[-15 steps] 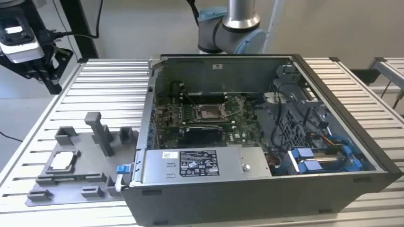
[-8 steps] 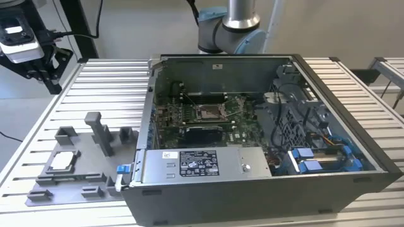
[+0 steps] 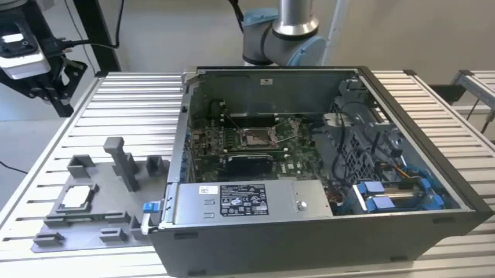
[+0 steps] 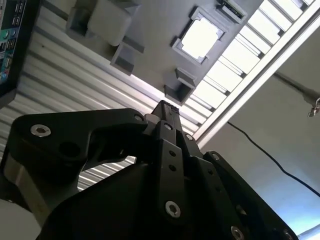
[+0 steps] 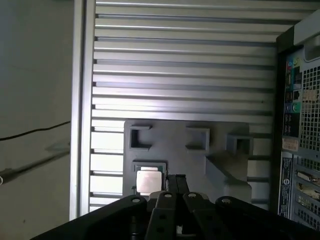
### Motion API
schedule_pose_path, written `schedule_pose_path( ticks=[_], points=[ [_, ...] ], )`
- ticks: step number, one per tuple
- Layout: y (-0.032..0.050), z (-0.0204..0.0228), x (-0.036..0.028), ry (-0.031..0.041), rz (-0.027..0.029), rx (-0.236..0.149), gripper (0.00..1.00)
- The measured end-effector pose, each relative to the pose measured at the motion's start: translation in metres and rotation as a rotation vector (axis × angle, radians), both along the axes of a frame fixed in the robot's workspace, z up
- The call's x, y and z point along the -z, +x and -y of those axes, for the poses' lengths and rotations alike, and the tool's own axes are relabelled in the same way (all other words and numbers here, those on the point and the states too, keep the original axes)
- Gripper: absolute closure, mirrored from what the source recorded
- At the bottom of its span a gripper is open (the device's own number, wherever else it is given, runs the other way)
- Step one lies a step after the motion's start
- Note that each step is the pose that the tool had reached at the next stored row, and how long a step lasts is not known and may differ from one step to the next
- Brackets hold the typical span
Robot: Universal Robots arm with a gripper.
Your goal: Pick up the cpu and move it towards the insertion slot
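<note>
Both wrist views, pincer [image 5: 176, 179] pressed together, cpu [image 5: 149, 181] on tray [image 5: 172, 142], exterior view, insertion slot [image 3: 255, 136]

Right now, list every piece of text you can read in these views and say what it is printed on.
Black label on the silver metal power supply box: too small to read.
Small white sticker beside it: too small to read.
Stickers on the computer case's grey perforated rear panel: blurred, unreadable.
Nothing can be quoted.

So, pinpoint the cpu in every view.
Exterior view: cpu in the grey tray, at the exterior view's left.
Second wrist view: cpu in the tray pocket, beyond the gripper.
First wrist view: cpu in the tray pocket.
Shared landmark: the grey tray.
</note>
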State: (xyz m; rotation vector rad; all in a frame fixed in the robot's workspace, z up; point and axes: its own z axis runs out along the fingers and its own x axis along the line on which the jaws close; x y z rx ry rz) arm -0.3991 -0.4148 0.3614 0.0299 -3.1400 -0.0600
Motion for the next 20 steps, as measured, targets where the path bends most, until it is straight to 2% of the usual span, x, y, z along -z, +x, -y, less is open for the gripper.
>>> schedule_pose_path(
  ticks=[7, 16, 20],
  points=[
    [-0.0096, 0.0125, 0.0006, 0.0, 0.0, 0.0, 1.0],
    [-0.0183, 0.0233, 0.0023, 0.0, 0.0, 0.0, 1.0],
    [-0.0187, 0.0241, 0.0024, 0.0, 0.0, 0.0, 1.0]
  ],
)
